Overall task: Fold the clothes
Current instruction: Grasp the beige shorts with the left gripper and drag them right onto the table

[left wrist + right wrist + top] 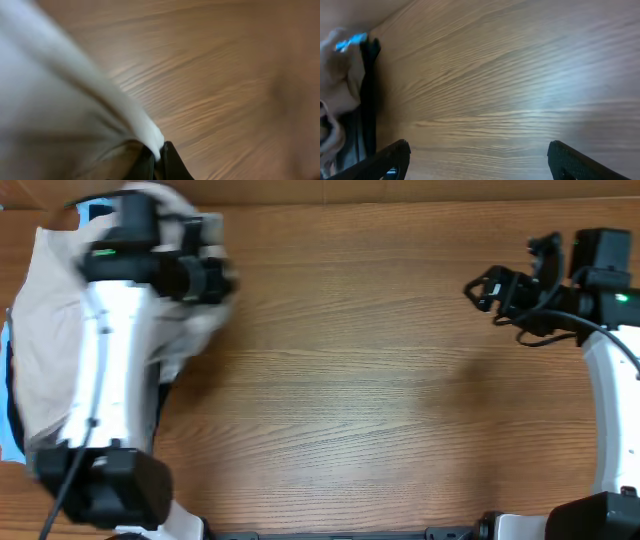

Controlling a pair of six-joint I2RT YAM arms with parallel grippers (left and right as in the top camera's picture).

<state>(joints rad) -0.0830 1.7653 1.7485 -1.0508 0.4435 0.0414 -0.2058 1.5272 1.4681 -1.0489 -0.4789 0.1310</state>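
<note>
The clothes lie in a pile at the table's far left: light beige cloth (50, 330) on top, with black (158, 402) and light-blue (8, 340) pieces showing at its edges. My left gripper (215, 275) is at the pile's upper right and is shut on a fold of the pale beige cloth (75, 85), which stretches up and left from the fingertips (159, 159). My right gripper (480, 288) is open and empty over bare wood at the far right; its two fingers frame the table (475, 150). The pile shows at the left edge of the right wrist view (340, 90).
The wooden table (380, 400) spreads between the two arms. The left arm's white link (100, 370) lies over the pile and hides part of it. The right arm's base (600, 515) is at the lower right.
</note>
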